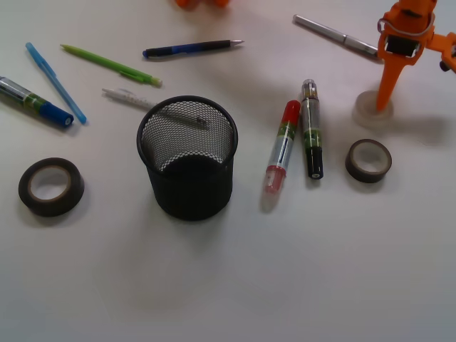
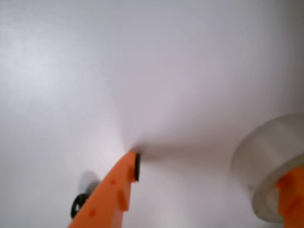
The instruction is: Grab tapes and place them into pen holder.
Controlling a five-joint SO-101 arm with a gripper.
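Observation:
The translucent whitish tape [image 1: 372,110] lies flat at the far right, and shows blurred in the wrist view [image 2: 266,161]. My orange gripper [image 1: 402,96] [image 2: 213,183] is down over it and open. One fingertip [image 1: 384,105] stands in the roll's hole. The other finger [image 2: 124,190] touches bare table well apart from the roll. A small dark brown tape [image 1: 368,160] lies just in front of the translucent one. A larger dark tape [image 1: 50,187] lies at the far left. The black mesh pen holder [image 1: 192,189] stands upright at centre left.
A red marker [image 1: 281,146] and a black marker [image 1: 311,128] lie between the holder and the right-hand tapes. A silver pen [image 1: 335,34] lies behind the gripper. Dark blue [image 1: 189,48], green [image 1: 110,64], white [image 1: 128,97] and blue [image 1: 55,82] pens and a blue marker [image 1: 32,101] lie at the back left.

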